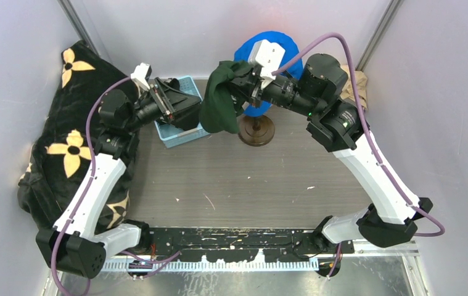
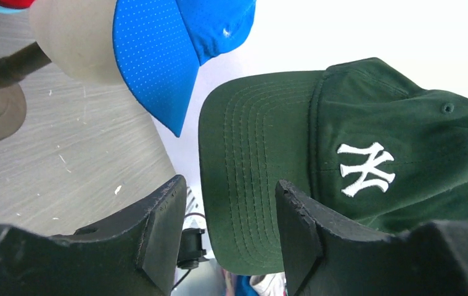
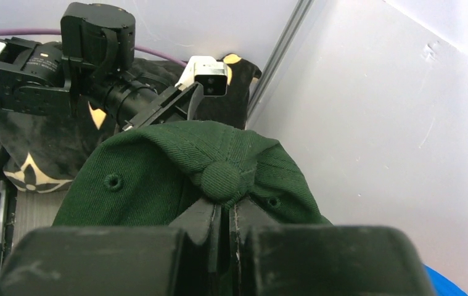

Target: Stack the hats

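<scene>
From the top view I see my right gripper (image 1: 239, 86) holding the dark green cap (image 1: 219, 102) in the air, just beside the blue cap (image 1: 283, 40) that sits on the stand (image 1: 256, 131); my left gripper (image 1: 189, 115) is over the blue basket (image 1: 179, 134), close to the green cap. In the left wrist view the left fingers (image 2: 157, 228) are spread wide and grip nothing. The green brim and the white NY letters are just in front of them, and the blue cap rests on the cream head form (image 2: 74, 43). In the right wrist view the right fingers (image 3: 201, 222) are pressed together on the cloth just under the crown button. I judge the step is handing the green cap to my left gripper — next I must close the left fingers on the brim, then release the right ones
</scene>
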### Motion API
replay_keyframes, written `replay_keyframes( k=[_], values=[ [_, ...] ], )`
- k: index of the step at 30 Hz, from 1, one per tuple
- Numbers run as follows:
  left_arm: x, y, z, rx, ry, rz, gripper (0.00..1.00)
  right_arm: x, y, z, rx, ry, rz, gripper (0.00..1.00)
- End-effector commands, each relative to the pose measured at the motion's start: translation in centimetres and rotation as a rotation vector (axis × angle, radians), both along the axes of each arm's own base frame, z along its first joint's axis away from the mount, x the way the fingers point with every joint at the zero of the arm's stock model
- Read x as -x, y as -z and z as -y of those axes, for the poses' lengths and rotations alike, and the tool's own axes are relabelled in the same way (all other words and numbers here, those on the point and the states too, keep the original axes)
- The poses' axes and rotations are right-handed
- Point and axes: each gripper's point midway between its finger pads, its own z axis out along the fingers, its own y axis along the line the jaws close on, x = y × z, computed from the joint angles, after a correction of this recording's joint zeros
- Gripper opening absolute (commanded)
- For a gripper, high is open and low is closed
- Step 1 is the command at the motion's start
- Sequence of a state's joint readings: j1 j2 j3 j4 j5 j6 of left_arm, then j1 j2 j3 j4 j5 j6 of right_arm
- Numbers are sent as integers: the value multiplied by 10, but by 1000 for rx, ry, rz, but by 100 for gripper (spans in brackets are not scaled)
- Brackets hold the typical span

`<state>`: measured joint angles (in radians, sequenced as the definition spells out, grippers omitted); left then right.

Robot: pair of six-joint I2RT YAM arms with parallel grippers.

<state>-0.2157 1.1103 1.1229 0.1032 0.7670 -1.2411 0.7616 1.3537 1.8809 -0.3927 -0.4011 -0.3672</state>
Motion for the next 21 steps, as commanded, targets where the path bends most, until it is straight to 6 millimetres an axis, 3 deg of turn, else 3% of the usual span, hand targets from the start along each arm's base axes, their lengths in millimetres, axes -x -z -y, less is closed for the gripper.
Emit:
replay_keyframes(
  k=[1, 12, 21],
  values=[
    [13, -26, 0, 69, 35, 93, 55, 4, -28, -2, -75, -29, 61, 1],
    [4, -24, -14, 109, -27, 83, 55, 2, -38, -17, -114, -92, 109, 1],
    [-23, -31, -55, 246, -106, 84, 55, -10, -51, -36, -138, -171, 165, 1]
  ],
)
